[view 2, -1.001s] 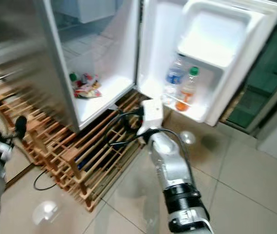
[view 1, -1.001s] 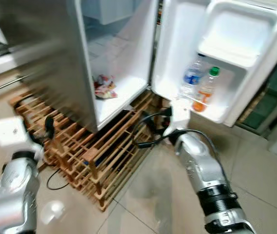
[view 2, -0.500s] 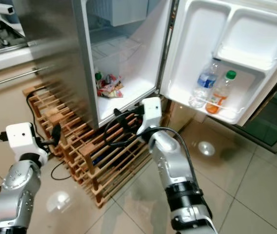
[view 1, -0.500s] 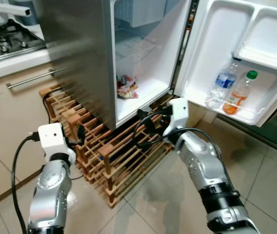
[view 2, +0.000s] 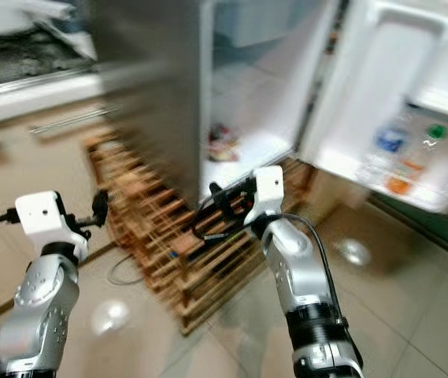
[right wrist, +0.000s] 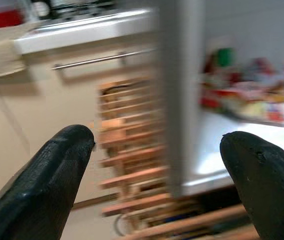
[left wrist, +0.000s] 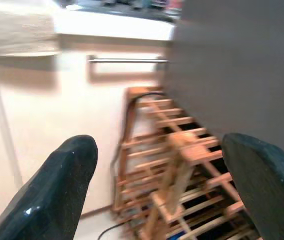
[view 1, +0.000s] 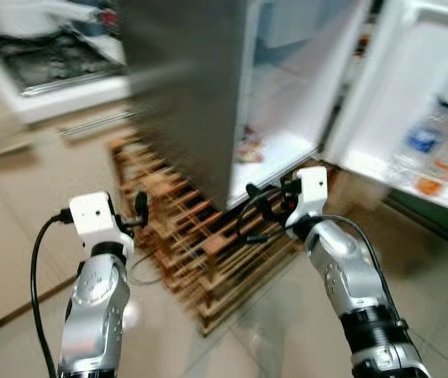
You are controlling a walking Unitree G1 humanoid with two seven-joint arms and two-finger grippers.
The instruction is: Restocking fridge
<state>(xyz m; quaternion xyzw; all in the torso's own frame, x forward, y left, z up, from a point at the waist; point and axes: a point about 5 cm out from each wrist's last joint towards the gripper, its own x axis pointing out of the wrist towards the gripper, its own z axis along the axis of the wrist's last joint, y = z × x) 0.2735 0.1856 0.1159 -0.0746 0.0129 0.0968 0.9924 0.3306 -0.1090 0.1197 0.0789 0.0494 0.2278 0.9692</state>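
Note:
The open fridge (view 1: pixel 184 102) stands ahead, steel side toward me, with its white door (view 1: pixel 412 94) swung out to the right. Blurred snack packets (view 1: pixel 249 150) lie on the lowest shelf; in the right wrist view they appear as a red and green smear (right wrist: pixel 246 95). Two bottles, one blue-labelled (view 1: pixel 424 142) and one orange (view 1: pixel 428 187), stand in the door shelf. My left gripper (left wrist: pixel 161 150) is open and empty, held low before the wooden rack. My right gripper (view 1: pixel 253 213) is open and empty, just below the fridge's front edge.
A slatted wooden rack (view 1: pixel 192 244) lies on the tiled floor under and in front of the fridge. A white counter with a stove top (view 1: pixel 50 71) and a metal drawer handle (view 1: pixel 101 124) are at the left. Black cables hang from both wrists.
The whole picture has swung and blurred, so the camera is turning left; the fridge door now sits at the right edge. Both arms stay raised with fingers spread.

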